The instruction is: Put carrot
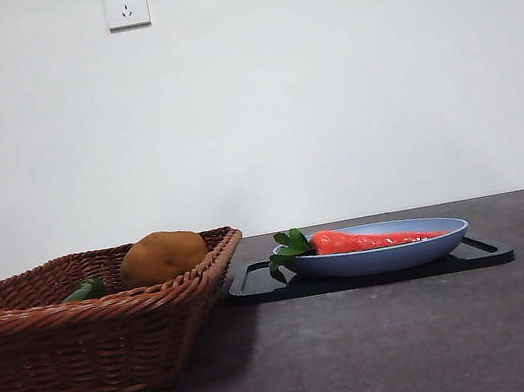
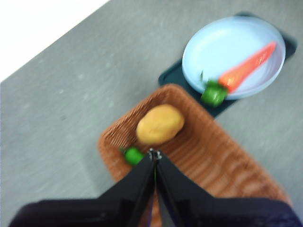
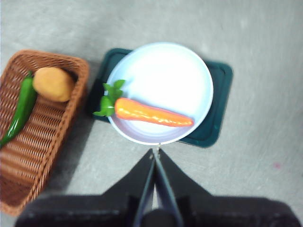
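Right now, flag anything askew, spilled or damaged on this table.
Nothing stands out. The carrot lies flat in the blue plate, its leaves over the rim. The plate sits on the dark tray. The potato and green vegetable rest in the basket.

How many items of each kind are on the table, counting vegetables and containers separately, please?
Vegetables: 3 – carrot, potato, green vegetable
Containers: 3 – wicker basket, blue plate, dark tray
Total: 6
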Robot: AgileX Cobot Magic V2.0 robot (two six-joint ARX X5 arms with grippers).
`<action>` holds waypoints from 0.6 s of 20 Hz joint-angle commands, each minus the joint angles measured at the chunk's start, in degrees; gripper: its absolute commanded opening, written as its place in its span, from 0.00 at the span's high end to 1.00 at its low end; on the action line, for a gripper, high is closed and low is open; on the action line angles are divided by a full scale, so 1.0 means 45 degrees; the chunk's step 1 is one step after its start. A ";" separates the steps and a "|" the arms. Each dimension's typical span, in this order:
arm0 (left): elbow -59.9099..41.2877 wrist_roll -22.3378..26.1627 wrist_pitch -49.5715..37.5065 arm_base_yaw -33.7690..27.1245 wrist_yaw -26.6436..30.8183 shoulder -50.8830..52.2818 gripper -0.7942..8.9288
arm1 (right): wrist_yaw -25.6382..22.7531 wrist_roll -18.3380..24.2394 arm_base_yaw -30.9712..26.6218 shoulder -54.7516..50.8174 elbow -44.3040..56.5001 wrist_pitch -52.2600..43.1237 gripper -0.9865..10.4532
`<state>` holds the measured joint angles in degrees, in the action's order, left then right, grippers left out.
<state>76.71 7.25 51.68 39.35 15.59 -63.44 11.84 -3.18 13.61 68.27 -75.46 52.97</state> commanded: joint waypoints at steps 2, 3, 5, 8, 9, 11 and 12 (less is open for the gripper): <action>-0.1486 0.0209 -0.2186 -0.1253 -0.0661 0.0578 0.91 | -0.1389 -0.0253 0.1146 -0.1268 0.0787 -0.0665 0.91; -0.2205 0.0160 -0.2871 -0.1651 -0.1137 0.0889 0.91 | -0.1817 -0.0486 0.1545 -0.1797 0.1302 -0.1209 0.91; -0.3696 -0.0083 -0.4041 -0.2220 -0.2152 0.1700 0.91 | -0.2866 -0.0792 0.2263 -0.3031 0.2778 -0.2696 0.91; -0.6076 -0.0287 -0.6047 -0.2506 -0.2497 0.2880 0.91 | -0.4109 -0.1005 0.3211 -0.5022 0.5833 -0.5629 0.91; -0.6965 -0.0291 -0.6892 -0.2603 -0.2540 0.3259 0.91 | -0.4415 -0.1010 0.3512 -0.5707 0.6902 -0.6659 0.91; -0.8723 -0.0748 -0.8519 -0.2705 -0.2909 0.4080 0.91 | -0.5066 -0.1107 0.4036 -0.7033 0.8922 -0.8563 0.91; -0.9452 -0.1175 -0.9238 -0.2705 -0.3230 0.4449 0.91 | -0.5357 -0.1234 0.4240 -0.7587 0.9734 -0.9233 0.91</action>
<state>33.95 3.95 11.46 26.98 1.58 -43.33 -11.88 -7.73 32.36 33.95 -31.90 12.58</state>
